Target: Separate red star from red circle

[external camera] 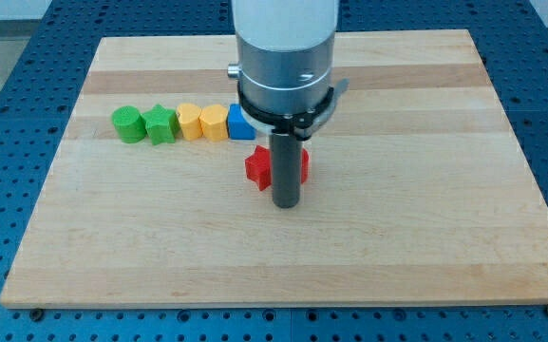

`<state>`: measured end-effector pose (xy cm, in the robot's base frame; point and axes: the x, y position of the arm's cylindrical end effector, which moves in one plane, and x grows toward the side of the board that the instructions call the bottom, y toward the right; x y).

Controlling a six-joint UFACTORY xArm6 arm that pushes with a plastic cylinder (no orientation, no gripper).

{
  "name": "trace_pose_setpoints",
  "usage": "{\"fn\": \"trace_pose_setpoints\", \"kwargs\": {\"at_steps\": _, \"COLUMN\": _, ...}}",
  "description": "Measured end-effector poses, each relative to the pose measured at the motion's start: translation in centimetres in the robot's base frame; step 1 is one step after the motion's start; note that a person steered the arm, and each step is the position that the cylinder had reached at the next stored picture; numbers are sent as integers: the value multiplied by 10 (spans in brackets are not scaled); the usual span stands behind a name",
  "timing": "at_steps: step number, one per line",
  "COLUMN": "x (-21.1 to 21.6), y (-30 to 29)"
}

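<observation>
**Tip planted between two red blocks**

Camera view: my tip [286,203] resting on the wooden board [425,237], just below board centre. Red star [258,168] touching the rod's left side; a second red block [303,164], likely the red circle, mostly hidden behind the rod on its right. No pincer on this rod, so no open or closed state to tell. Row toward the view's upper left: green cylinder [127,124], green star [160,124], yellow heart-like block [190,123], yellow block [215,123], blue block [240,124] partly under the arm. No readable writing. Broad bare wood toward the view's bottom, right and top; blue perforated table [8,114] around the board.
</observation>
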<state>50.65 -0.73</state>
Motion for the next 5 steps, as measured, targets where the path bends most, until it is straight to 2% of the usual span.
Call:
{"fn": "trace_pose_setpoints", "kwargs": {"at_steps": 2, "x": -5, "y": -26}}
{"fn": "trace_pose_setpoints", "kwargs": {"at_steps": 5, "x": -39, "y": -25}}
